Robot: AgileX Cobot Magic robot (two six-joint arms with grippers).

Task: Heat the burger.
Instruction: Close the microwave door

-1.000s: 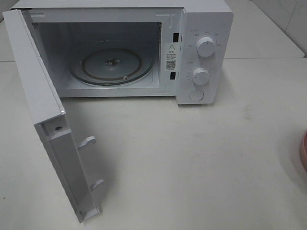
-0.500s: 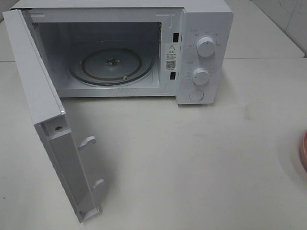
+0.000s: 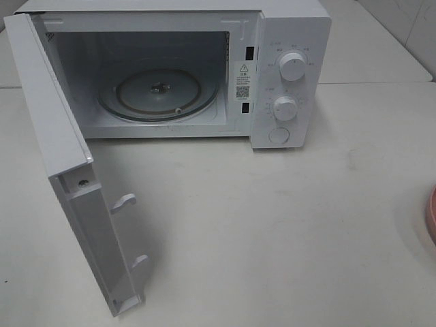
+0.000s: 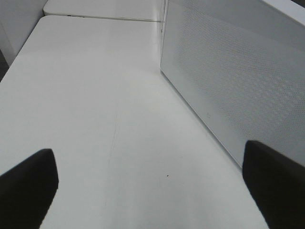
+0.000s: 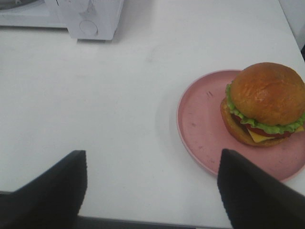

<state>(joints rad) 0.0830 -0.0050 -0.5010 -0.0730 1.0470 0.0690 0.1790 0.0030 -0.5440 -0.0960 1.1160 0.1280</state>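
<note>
Two grippers, both empty. Going left to right across the white table [image 3: 286, 225]:

Left gripper [image 4: 152, 179]: jaws spread to their widest, nothing between them. It hangs high over bare table beside the perforated outer face of the white microwave door [image 4: 228, 81], clear of it. Judgement: parked out of the way so the oven mouth stays free.

White microwave oven [image 3: 289, 68]: its door [image 3: 68, 170] is swung fully open toward the left, latch hooks showing on the inner edge. The round glass turntable [image 3: 158, 94] inside is bare. Judgement: cavity is ready to receive food; loading not yet done.

Right gripper [image 5: 152, 183]: jaws wide apart, holding nothing, over the table, with the microwave's control corner visible beyond it.

Round burger with glossy orange-brown bun, green lettuce and yellow cheese [image 5: 264, 105]: sits upright on the shallow pink plate [image 5: 200, 129], toward the plate's far side from the microwave. In the high view only a sliver of the plate's rim [image 3: 431, 214] shows at the right edge; the burger itself is out of that frame.

Relative position: the burger lies ahead of the right gripper and off to one side, not between the jaws, apart from both fingers. Judgement: the gripper must shift sideways and centre over the bun before closing.
</note>
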